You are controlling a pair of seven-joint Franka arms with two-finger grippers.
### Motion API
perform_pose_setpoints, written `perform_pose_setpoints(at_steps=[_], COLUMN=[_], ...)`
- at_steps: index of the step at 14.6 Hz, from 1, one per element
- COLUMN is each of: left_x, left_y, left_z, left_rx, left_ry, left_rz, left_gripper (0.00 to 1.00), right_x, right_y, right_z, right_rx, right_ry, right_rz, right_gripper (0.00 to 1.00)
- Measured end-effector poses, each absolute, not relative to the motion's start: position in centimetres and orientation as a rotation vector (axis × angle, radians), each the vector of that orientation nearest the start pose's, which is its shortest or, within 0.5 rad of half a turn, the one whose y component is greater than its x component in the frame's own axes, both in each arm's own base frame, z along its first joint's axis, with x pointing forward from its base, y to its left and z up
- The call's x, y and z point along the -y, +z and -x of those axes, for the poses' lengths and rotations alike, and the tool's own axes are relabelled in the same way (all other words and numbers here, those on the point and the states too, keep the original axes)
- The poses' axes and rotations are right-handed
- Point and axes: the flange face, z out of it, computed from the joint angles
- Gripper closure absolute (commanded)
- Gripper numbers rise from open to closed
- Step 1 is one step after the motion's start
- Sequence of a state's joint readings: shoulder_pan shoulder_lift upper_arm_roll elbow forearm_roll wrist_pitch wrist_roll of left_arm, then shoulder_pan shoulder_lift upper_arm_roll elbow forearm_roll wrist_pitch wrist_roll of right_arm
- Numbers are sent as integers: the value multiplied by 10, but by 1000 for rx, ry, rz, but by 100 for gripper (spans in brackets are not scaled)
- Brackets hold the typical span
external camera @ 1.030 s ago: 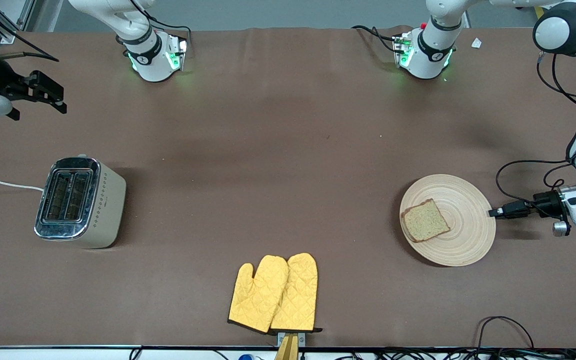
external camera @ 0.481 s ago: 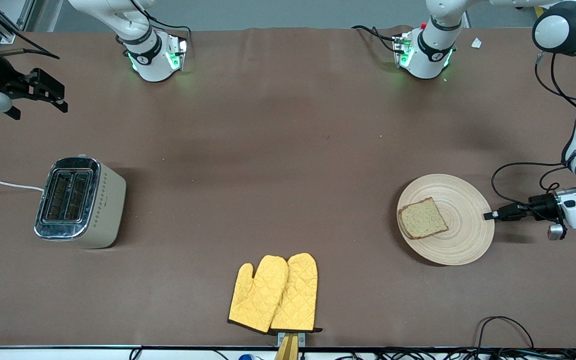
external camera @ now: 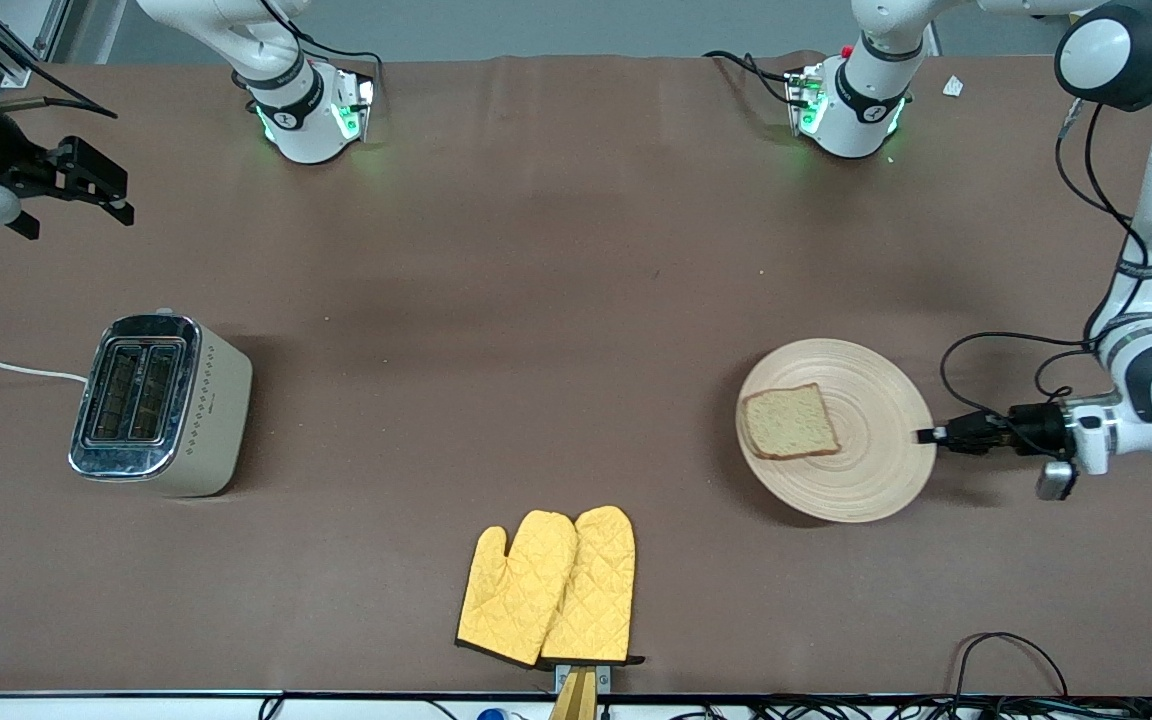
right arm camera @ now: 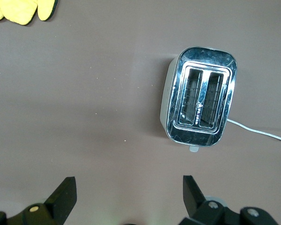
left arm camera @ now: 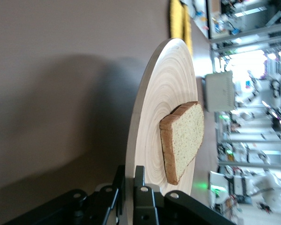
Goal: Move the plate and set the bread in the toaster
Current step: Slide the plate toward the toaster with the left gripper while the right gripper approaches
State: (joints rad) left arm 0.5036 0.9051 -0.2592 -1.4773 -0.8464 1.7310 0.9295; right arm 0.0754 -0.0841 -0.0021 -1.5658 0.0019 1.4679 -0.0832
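Two jobs here and I'd say I'm partway into the first. Starting at the right arm's end: right gripper [external camera: 86, 190] hangs up in the air near the toaster [external camera: 161, 405], jaws spread wide, just waiting. The toaster has both slots empty. The yellow mitts [external camera: 548, 585] lie at the table's near edge. The bread [external camera: 791, 422] sits on the plate's side away from the left arm's end. My left gripper [external camera: 928, 436] reaches in low and level, jaws pinching the plate's rim. Bread-to-toaster isn't begun.
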Motion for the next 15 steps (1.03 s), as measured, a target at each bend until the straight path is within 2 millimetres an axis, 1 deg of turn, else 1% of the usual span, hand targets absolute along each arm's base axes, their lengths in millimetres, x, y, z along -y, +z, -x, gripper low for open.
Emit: perform_pose_setpoints(at_steps=[2,4,5,6,8,9,12,13,15], left_x=[-74,-31,-9,14,61,83,144,163,195], left_y=[154,151,150,149,147,146,140,140,140], left_z=[-658,-660,-660,-659,-650,-644,-618,-610,-596], left_rx=[269,318,327,316,272,246,167,154,124], left_ry=[20,-13,-18,-19,-8,1,23,30,45], left_rz=[-1961,-1958,-1959,-1953,-1925,-1918,-1934,-1947,-1974], left_gripper=[100,100,100,100,100,100,100,100,100], right_x=[-36,-36,-36,-38,-47,-56,-93,-101,-108], right_y=[663,660,654,644,614,598,543,525,497], right_z=[-516,-517,-520,-525,-542,-553,-582,-591,-607], right_rx=[240,237,238,243,265,284,339,335,299], right_ry=[22,32,45,63,105,117,159,172,172], right_rz=[3130,3130,3129,3128,3124,3122,3111,3091,3050], right_gripper=[0,0,0,0,0,0,0,0,0])
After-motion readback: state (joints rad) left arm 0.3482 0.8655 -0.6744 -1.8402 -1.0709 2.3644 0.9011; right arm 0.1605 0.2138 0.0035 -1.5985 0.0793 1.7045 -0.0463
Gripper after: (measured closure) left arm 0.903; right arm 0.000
